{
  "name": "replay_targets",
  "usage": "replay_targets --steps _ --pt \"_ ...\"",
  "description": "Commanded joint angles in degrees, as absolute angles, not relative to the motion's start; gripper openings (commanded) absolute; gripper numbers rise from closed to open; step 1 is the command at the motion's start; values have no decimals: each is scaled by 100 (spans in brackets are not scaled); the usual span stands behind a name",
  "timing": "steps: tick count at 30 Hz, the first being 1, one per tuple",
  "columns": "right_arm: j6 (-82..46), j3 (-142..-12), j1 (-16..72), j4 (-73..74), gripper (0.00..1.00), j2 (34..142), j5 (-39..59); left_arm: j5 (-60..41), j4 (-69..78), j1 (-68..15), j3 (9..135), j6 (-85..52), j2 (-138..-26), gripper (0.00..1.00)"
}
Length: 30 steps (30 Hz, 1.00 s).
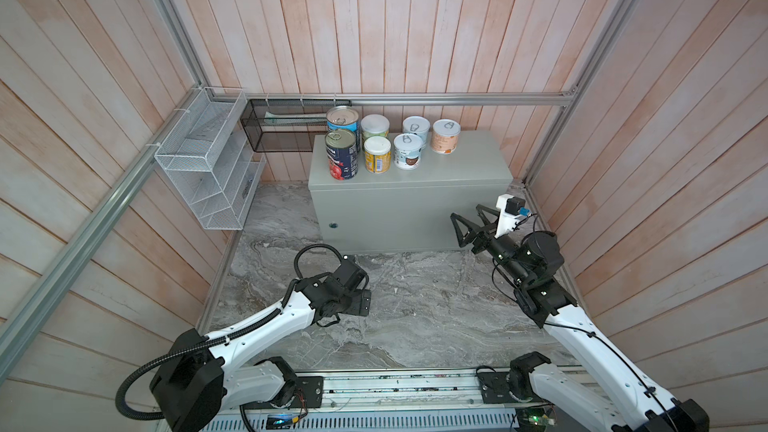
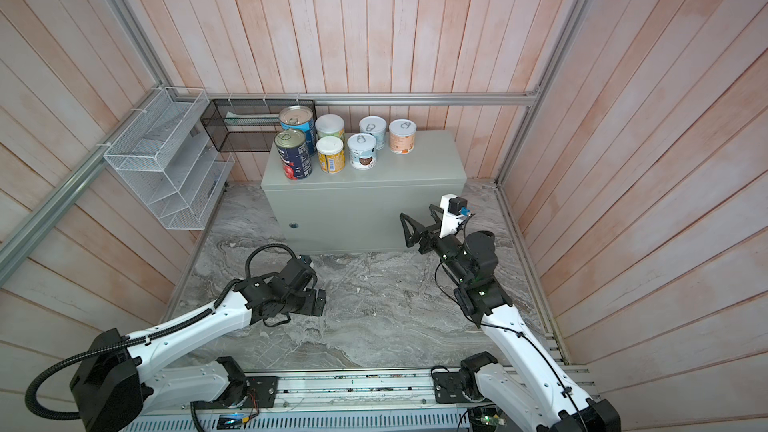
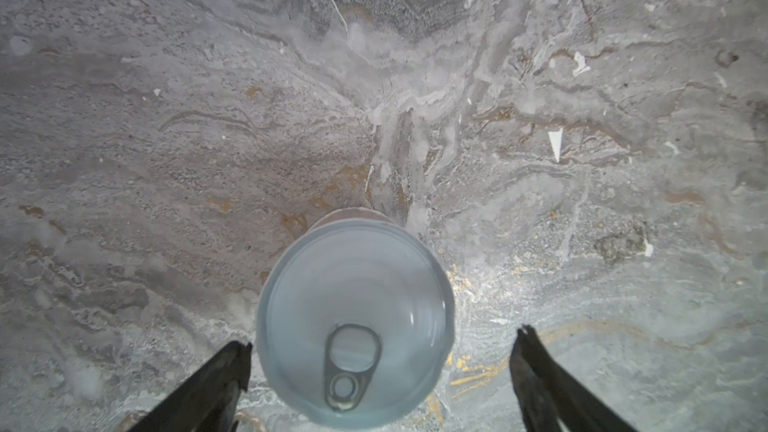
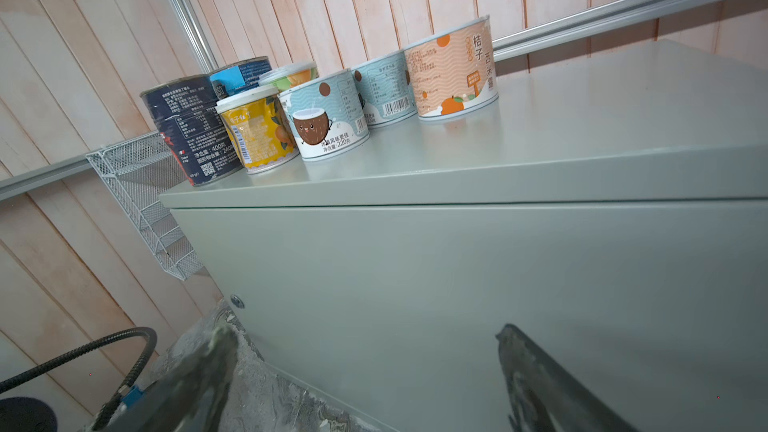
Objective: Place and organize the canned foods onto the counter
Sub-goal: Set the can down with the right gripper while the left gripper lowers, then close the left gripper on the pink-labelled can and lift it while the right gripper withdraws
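One pull-tab can (image 3: 355,284), standing between wide-spread jaws of left gripper (image 3: 385,336)

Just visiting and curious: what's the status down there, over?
Both open, empty: left gripper over the pull-tab can on the marble, right gripper facing the counter. Other seven cans on it. Nothing blocking.

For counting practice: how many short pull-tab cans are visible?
4. On the light-grey metal box: coconut-labelled can, pale-blue can behind it, orange-labelled can. Fourth can on the marble surface under the left end effector.

Staged robot-lab cell — plank walls (image 1: 374,14), aluminium frame (image 1: 457,98), marble-print floor (image 1: 415,317), base rail (image 1: 395,386).
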<state>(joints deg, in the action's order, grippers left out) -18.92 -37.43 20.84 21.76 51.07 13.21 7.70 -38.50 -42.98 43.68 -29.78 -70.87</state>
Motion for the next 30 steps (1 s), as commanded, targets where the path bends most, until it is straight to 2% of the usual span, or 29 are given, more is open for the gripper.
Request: replay_targets --steps 1,11,18,23,30 --pt "-1880 -3564 2128 1997 97 5075 1212 754 -4025 -4304 4568 -2866 -7245 100" --pt "-1872 -3374 2135 2024 97 5133 1178 746 -3955 -4305 4680 -2788 -7639 100" --pt "-1837 -3139 2146 1681 96 4733 1131 833 -3891 -4302 4777 -2678 -7813 100" --pt "-1859 -2917 2152 1411 96 4395 955 513 -3635 -4307 4808 -2567 -7831 81" --pt "-2003 -2481 2152 1390 96 3844 721 437 -3647 -4324 4943 -2492 -8045 78"
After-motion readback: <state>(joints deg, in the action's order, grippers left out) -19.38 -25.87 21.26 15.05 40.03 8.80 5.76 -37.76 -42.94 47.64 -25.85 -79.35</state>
